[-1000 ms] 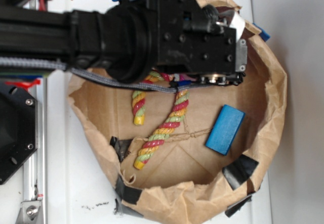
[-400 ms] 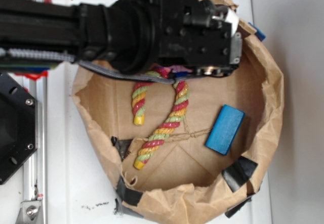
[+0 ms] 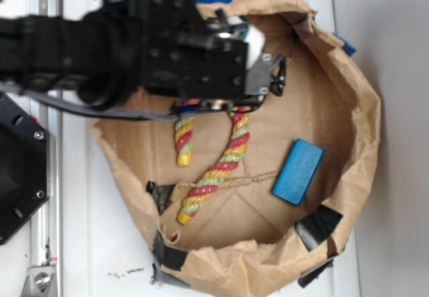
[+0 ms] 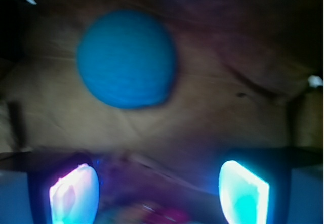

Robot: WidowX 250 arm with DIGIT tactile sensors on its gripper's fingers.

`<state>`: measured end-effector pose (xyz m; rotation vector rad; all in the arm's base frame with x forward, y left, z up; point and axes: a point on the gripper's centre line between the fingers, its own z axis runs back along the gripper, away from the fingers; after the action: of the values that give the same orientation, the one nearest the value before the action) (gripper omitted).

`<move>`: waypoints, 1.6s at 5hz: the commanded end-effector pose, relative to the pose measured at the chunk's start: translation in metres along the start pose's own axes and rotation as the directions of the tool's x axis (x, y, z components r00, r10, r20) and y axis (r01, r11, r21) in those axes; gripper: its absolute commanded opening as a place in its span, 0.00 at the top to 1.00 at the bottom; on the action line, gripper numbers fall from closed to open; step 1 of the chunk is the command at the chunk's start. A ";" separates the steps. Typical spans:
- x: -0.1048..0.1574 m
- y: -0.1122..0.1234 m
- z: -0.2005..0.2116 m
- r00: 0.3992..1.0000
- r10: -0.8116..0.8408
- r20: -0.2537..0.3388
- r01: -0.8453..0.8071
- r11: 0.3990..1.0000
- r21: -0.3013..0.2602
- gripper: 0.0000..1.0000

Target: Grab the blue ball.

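The gripper [image 4: 159, 193] hangs over the paper bag's [image 3: 362, 143] floor, fingers [image 4: 243, 193] wide and empty, so the blue ball [image 4: 126, 58] ahead can fit between them.

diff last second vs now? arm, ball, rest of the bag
The arm moved left in the exterior view; its gripper, earlier near the bag's right rim, now hangs over the upper middle of the paper bag. Its fingers are apart with nothing between them. The blue ball shows only in the wrist view, ahead of the fingers and ungrasped. The rope toy and blue block stayed put.
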<state>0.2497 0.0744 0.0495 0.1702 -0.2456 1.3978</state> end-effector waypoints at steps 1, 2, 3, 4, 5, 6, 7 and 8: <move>0.016 0.003 0.006 0.996 0.082 0.041 -0.080 0.996 -0.050 0.00; 0.019 -0.002 0.004 0.990 0.124 0.063 -0.121 0.991 -0.056 0.00; 0.025 -0.008 0.005 0.987 0.148 0.057 -0.145 0.987 -0.063 0.00; 0.028 -0.014 -0.003 0.984 0.162 0.072 -0.158 0.986 -0.053 0.00; 0.026 -0.006 -0.007 0.984 0.146 0.107 -0.141 0.989 -0.050 0.00; 0.024 0.000 -0.012 0.985 0.113 0.132 -0.112 0.994 -0.019 0.00; 0.028 0.001 -0.012 0.984 0.118 0.135 -0.119 0.993 -0.004 0.00; 0.026 0.001 -0.011 0.982 0.122 0.143 -0.122 0.993 -0.009 0.00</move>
<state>0.2601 0.1013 0.0353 0.2794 -0.3391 1.4835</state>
